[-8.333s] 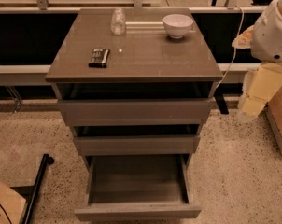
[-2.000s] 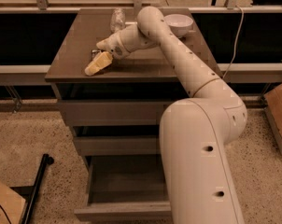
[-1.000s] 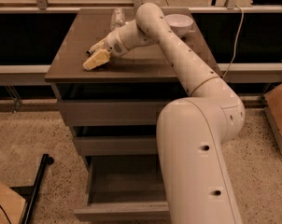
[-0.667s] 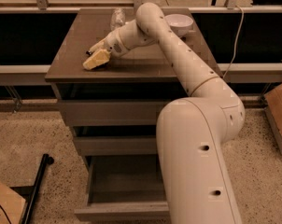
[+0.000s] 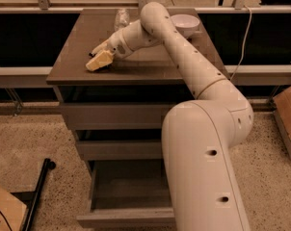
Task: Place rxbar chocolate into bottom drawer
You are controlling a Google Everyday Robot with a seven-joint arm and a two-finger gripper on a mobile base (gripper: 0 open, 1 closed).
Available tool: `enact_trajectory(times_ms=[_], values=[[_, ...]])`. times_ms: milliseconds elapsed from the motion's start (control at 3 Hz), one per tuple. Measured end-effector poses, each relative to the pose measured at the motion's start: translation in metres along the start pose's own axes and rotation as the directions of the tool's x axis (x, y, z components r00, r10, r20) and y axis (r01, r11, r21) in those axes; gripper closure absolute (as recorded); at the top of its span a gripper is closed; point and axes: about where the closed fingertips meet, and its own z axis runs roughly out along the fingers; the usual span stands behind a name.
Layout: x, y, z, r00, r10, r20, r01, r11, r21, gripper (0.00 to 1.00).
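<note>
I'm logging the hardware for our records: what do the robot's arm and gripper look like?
The arm is cream-white: smooth, rounded tubular links, thickening to a bulky segment nearest the camera, with small dark round holes along the shells. No loose cables or markings show on it. The gripper, over the left part of the cabinet top as seen here, is a yellower tan.

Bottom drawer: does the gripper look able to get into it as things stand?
Probably yes. The bottom drawer is pulled out, its visible left part open from above. The gripper sits up on the cabinet top; the arm's own base hides the drawer's right side.
</note>
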Motion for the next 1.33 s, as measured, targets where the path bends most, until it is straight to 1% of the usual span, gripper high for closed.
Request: enact_trajectory(times_ms=[333, 667, 1000, 1333], values=[[0.0, 0.0, 0.0, 1.0, 0.0, 0.0, 0.0, 1.0, 0.0, 1.0], [-0.001, 0.004, -0.037, 1.0, -0.007, -0.031, 0.009, 0.9976, 0.069, 1.0], [0.0, 0.003, -0.147, 0.995, -0.021, -0.097, 0.049, 0.9545, 0.294, 1.0], [-0.016, 0.041, -0.235, 0.978, -0.048, -0.201, 0.128, 0.9046, 0.407, 1.0]])
